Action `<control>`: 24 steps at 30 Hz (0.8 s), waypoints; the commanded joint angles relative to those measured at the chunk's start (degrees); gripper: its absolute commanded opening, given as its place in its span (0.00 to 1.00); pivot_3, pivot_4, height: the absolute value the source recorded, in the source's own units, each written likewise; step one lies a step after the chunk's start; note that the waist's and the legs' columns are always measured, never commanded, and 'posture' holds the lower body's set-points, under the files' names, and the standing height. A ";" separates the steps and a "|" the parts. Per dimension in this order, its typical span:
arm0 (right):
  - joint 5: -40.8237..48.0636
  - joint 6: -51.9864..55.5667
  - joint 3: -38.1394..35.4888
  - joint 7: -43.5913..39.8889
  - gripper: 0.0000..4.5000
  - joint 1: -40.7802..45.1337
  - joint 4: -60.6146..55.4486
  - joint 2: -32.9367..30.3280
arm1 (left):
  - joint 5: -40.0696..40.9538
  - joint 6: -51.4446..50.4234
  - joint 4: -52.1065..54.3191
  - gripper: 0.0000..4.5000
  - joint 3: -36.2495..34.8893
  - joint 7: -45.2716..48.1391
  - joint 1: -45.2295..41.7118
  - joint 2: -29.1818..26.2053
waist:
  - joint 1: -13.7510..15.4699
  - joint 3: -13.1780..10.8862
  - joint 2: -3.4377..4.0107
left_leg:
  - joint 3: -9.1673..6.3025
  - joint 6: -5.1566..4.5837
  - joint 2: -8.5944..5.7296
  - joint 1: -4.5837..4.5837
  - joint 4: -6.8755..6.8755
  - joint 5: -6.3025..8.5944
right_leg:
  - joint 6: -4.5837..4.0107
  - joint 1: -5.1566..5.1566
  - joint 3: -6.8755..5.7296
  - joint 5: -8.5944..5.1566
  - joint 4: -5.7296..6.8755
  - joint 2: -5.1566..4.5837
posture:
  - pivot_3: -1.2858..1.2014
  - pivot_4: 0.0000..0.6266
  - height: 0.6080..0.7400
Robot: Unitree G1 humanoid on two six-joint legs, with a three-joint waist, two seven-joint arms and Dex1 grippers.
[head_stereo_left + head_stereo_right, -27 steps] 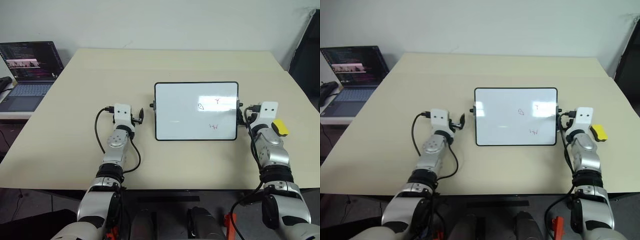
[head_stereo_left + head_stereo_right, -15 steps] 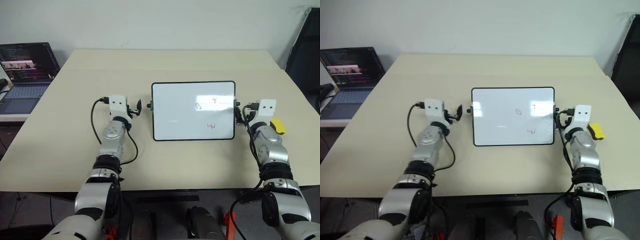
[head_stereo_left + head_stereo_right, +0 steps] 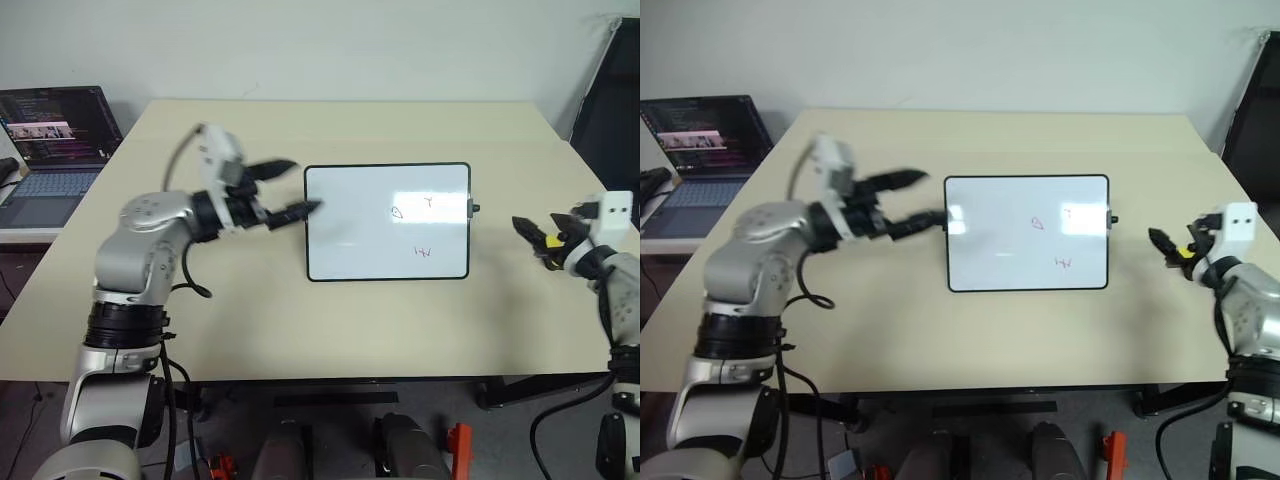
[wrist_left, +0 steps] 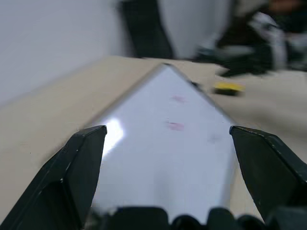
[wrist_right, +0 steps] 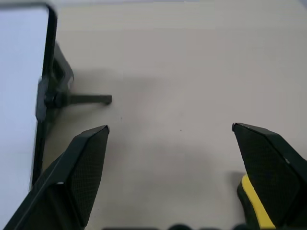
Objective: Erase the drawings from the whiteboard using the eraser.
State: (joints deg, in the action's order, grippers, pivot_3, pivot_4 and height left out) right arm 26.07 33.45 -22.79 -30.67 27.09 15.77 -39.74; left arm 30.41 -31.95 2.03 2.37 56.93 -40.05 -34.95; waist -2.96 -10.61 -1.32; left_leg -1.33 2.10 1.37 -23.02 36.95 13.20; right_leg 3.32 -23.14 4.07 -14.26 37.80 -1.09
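Head view: whiteboard (image 3: 387, 222) w/ drawings (image 3: 400, 212); left tool (image 3: 288, 188) wide, right tool (image 3: 540, 236) wide over eraser (image 5: 256, 208).

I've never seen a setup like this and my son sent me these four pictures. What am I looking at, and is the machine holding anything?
It is a humanoid robot with two arms, standing at a table. The two wide pictures come from cameras in its head, looking down. The other two come from cameras on its wrists, looking out between the black fingers. On the table stands a whiteboard with three small drawings. A laptop sits off to the left. The left gripper is open beside the board's edge, holding nothing. The right gripper is open too, with the yellow eraser beside one finger, not yet gripped.
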 commanded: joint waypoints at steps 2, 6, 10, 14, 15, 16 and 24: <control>-4.19 -0.25 1.38 -0.58 1.00 3.22 8.22 -5.80 | 0.58 -4.96 4.10 1.00 6.56 -3.61 -1.71 9.02 | 0.22 0.00 0.00 | 0.01 0.00 -0.02 -0.01 0.02 0.00 | 0.00 0.00 0.00 0.00 -0.01 -0.01 | 0.52 0.24 1.00; -6.81 -2.28 3.56 -2.04 1.00 7.50 16.97 -7.36 | -3.32 -3.86 4.07 1.00 11.82 -5.61 -1.74 14.44 | -0.32 0.00 0.00 | 0.07 -0.01 -0.01 -0.01 -0.01 0.00 | -0.01 -0.03 0.07 0.00 -0.06 0.02 | 0.52 0.24 1.00; -9.66 -3.16 5.99 -2.66 1.00 12.10 24.56 -7.53 | -2.59 -4.46 6.78 1.00 13.29 -5.27 -1.04 17.45 | -0.89 0.00 0.01 | 0.13 -0.01 0.02 0.05 -0.05 0.00 | -0.06 -0.06 0.17 -0.03 -0.02 0.07 | 0.52 0.24 1.00; -12.01 -4.35 8.05 -3.27 1.00 15.87 30.42 -7.26 | -3.41 -4.72 7.50 1.00 13.36 -5.60 -0.22 17.43 | -0.86 0.00 0.02 | 0.13 -0.01 0.03 0.06 -0.04 0.00 | -0.06 -0.06 0.17 -0.03 -0.01 0.09 | 0.52 0.24 1.00; -12.39 -4.46 8.43 -3.60 1.00 16.60 31.52 -7.15 | -3.62 -4.65 7.57 1.00 13.32 -5.67 -0.03 17.25 | -0.84 0.00 0.02 | 0.13 0.00 0.02 0.05 -0.03 0.00 | -0.06 -0.06 0.17 -0.03 -0.01 0.09 | 0.52 0.24 1.00; -13.10 -4.49 9.15 -3.74 1.00 17.36 32.85 -7.10 | -3.67 -4.64 7.87 1.00 13.28 -5.66 0.22 17.05 | -0.76 0.00 0.02 | 0.14 -0.01 0.02 0.05 -0.02 0.00 | -0.06 -0.06 0.18 -0.03 -0.02 0.08 | 0.52 0.24 1.00; -16.17 -7.48 10.45 -2.86 1.00 21.12 41.29 -7.19 | -3.50 -5.74 9.91 1.00 13.07 -6.55 1.46 16.41 | -0.34 0.00 0.02 | 0.14 0.00 0.01 0.02 -0.04 0.00 | -0.06 -0.06 0.16 -0.04 -0.06 0.06 | 0.52 0.24 1.00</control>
State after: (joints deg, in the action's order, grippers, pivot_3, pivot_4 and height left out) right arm 10.18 27.59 -11.98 -33.66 46.47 56.86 -45.82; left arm 26.61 -37.49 9.03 16.12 50.60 -38.48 -18.53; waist -3.30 -10.61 -1.30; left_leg -1.19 2.10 1.38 -23.00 36.91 13.20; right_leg 3.27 -23.19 4.23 -14.30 37.73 -1.03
